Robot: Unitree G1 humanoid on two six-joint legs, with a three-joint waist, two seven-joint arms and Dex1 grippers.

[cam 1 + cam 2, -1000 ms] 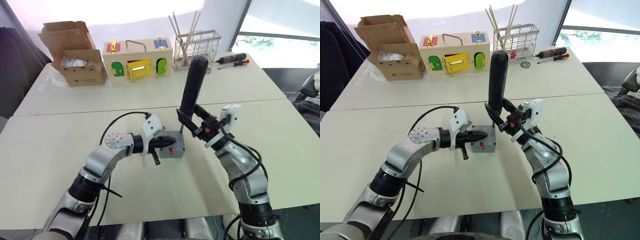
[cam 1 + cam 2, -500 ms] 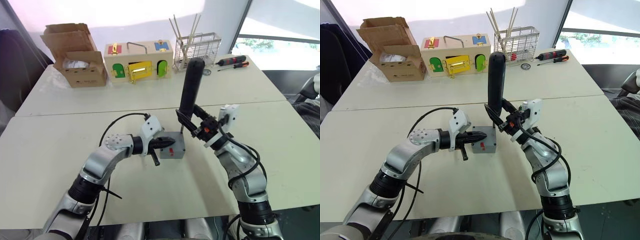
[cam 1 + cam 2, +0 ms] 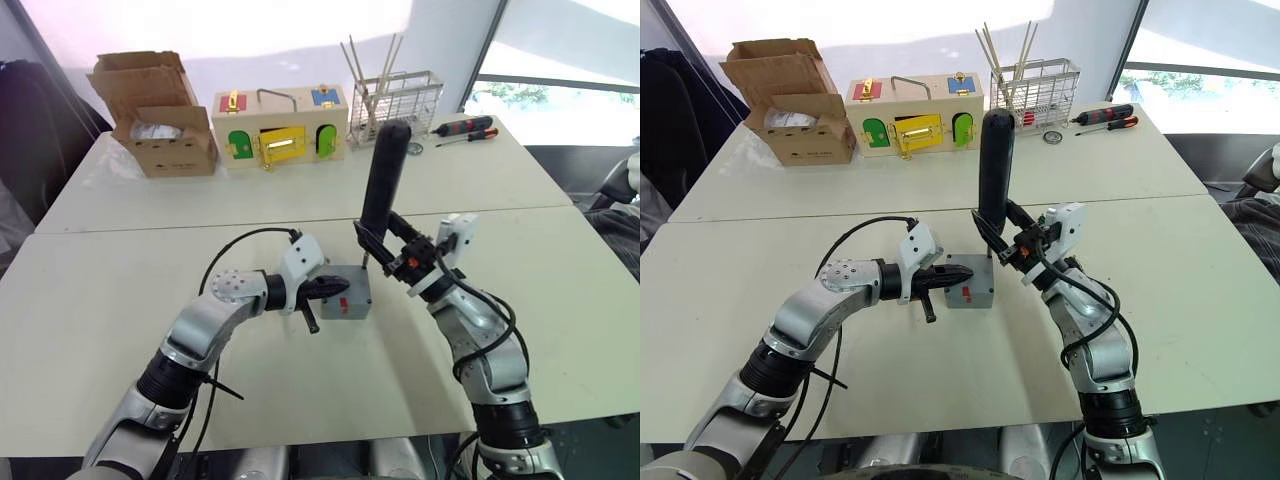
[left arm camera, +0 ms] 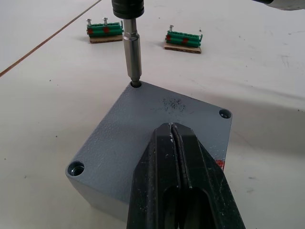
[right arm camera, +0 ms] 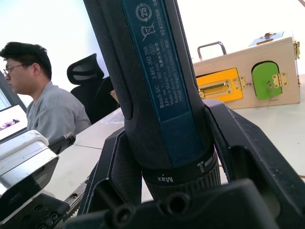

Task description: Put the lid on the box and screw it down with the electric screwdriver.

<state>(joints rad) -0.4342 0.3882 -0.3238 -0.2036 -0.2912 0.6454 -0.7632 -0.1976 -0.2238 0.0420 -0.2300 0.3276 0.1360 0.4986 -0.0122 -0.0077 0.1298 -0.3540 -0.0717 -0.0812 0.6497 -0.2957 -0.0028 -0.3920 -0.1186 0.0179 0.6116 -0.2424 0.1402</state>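
While the white table [image 3: 90,330] carries everything, a cardboard carton [image 3: 150,120], a wooden latch box [image 3: 280,125] and a wire basket [image 3: 405,95] stand along its far edge, with two hand screwdrivers [image 3: 462,128] just beside the basket. Near the middle sits the grey box [image 3: 970,285], its lid [image 4: 152,129] already lying flat on top and covering the inside. The right gripper [image 3: 385,250] is clenched around the electric screwdriver [image 3: 383,175], which stands nearly upright with its thin bit [image 4: 132,57] set into the lid's far corner hole. The left gripper [image 3: 330,288] has its fingers [image 4: 190,176] pressed together with nothing between them, tips resting on the lid's top. Two small green screw holders [image 4: 143,36] lie on the table beyond the box. A seated person [image 5: 43,100] shows in the right wrist view.
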